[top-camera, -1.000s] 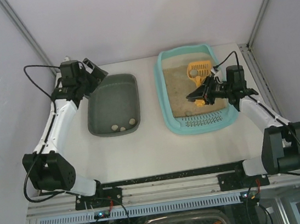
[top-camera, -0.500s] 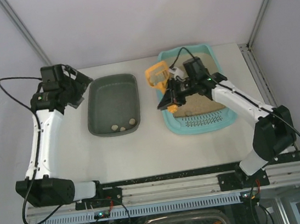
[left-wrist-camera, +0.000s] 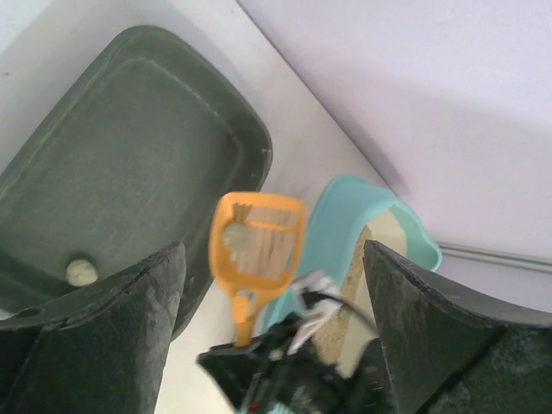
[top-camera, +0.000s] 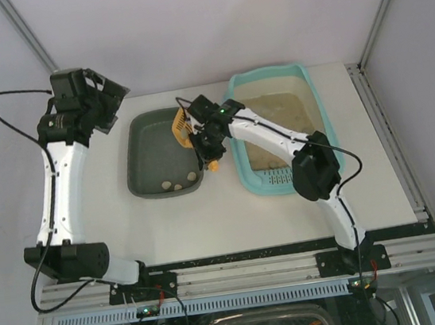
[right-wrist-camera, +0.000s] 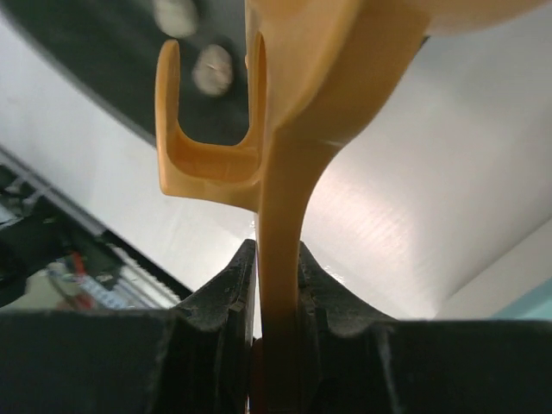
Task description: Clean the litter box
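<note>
The light-teal litter box (top-camera: 238, 140) with beige litter stands right of centre; its rim (left-wrist-camera: 335, 214) also shows in the left wrist view. My right gripper (top-camera: 204, 142) (right-wrist-camera: 278, 259) is shut on the handle of an orange slotted scoop (top-camera: 183, 124) (right-wrist-camera: 285, 172). The scoop's head (left-wrist-camera: 259, 244) hangs over the right edge of the dark grey-green tub (top-camera: 151, 143) with a pale clump (left-wrist-camera: 233, 237) in it. My left gripper (top-camera: 104, 93) (left-wrist-camera: 274, 250) is raised at the back left, open, holding nothing.
Three pale clumps (top-camera: 178, 185) lie at the near end of the tub (left-wrist-camera: 129, 164), one of them (left-wrist-camera: 80, 272) showing in the left wrist view. The right arm (top-camera: 278, 134) stretches across the litter box. Enclosure walls rise behind and beside the table.
The right arm has swung left, carrying the scoop from the litter box to the tub's right edge. The left arm has risen and drawn back to the left.
</note>
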Available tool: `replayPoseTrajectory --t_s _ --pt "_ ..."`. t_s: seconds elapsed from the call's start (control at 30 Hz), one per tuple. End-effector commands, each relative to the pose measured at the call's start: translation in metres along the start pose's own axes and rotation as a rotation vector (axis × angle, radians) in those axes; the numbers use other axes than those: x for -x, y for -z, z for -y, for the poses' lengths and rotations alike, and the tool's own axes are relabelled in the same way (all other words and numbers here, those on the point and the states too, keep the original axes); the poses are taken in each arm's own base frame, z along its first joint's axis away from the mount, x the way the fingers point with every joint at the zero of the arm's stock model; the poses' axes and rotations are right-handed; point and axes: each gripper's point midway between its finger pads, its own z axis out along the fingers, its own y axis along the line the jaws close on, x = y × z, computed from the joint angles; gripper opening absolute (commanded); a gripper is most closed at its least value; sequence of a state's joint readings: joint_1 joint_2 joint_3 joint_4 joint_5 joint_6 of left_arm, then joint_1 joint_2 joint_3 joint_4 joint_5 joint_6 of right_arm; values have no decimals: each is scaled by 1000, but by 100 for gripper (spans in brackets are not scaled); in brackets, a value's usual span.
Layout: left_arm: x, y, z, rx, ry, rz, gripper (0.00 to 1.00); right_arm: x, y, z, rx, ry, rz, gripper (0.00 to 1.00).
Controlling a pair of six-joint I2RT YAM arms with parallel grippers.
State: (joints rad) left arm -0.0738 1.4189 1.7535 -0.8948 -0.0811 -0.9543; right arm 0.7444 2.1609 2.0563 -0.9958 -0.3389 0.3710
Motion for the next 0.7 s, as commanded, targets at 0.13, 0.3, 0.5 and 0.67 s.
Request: replayPoseTrajectory --t_s 0.13,0.3,0.5,0.67 --pt "40 6 55 -107 21 68 87 -27 -18 28 -395 217 -61 0" --pt "65 9 39 -50 55 121 86 -33 -21 27 -579 350 -30 0" --pt "98 23 6 45 102 213 85 -35 -19 15 -730 483 20 0" --pt "112 26 4 52 101 251 85 -30 -10 19 -821 520 59 0"
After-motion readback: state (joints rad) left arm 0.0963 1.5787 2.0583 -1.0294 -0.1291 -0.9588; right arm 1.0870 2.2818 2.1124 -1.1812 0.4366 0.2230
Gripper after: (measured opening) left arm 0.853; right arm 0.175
